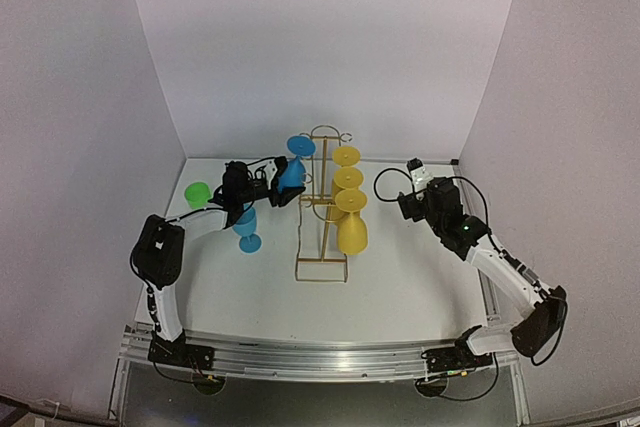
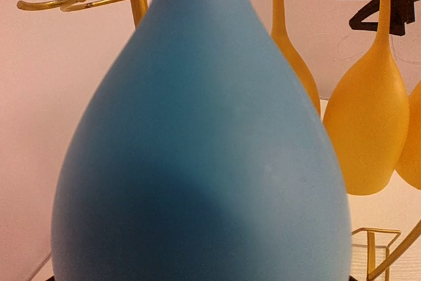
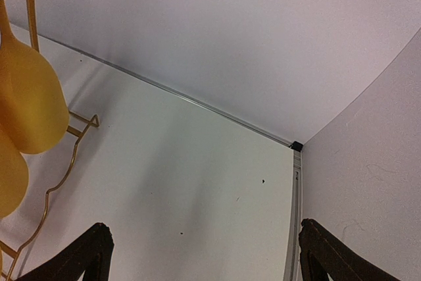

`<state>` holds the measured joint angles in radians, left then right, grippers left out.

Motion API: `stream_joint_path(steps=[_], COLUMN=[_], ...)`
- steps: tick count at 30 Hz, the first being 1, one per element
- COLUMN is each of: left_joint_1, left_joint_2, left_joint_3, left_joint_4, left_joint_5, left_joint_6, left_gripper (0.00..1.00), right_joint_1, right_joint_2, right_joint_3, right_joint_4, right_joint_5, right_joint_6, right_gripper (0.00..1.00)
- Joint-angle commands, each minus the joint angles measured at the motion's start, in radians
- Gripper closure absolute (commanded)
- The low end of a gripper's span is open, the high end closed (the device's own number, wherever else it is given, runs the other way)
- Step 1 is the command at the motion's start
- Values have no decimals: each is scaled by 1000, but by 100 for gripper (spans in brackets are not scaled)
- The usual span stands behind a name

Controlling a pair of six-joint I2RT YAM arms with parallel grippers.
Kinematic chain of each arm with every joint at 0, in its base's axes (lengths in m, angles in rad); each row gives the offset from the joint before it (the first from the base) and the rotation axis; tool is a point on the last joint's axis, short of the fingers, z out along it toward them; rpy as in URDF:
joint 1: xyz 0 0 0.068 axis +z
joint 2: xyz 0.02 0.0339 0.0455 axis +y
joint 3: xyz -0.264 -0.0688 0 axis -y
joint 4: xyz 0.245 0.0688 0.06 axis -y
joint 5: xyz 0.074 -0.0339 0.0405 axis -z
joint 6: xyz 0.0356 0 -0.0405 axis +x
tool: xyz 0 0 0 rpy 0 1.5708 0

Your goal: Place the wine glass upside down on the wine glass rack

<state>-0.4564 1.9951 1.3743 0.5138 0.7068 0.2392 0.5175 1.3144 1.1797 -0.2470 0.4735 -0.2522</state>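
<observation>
Pointing bowl-down, stem up: blue wine glass in left hand.

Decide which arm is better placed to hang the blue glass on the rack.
Left: the left gripper holds the upturned blue glass beside the rack; the right gripper is open and empty.

Green cup back left on table; yellow glasses hang inverted
</observation>
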Motion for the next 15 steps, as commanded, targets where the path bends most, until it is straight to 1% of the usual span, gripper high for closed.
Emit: stream_joint_path(steps=[1,9,15], left_joint_1=[-4,-21,-21], left_joint_2=[1,29,50], left_joint_3=[39,61,58], left_joint_4=[20,-8,-1], left_joint_5=[27,22,19], left_joint_6=[41,82,80], left_gripper=[53,53,53], right_joint_1=[-3,-3,-3], right_joint_2=[0,-23,-46], right_joint_3=[-8,-23,-33], right_joint_4=[29,29,29], right_joint_5=[-13,-7,-6], right_joint_6=[-5,-6,-11], right_gripper=[7,7,7])
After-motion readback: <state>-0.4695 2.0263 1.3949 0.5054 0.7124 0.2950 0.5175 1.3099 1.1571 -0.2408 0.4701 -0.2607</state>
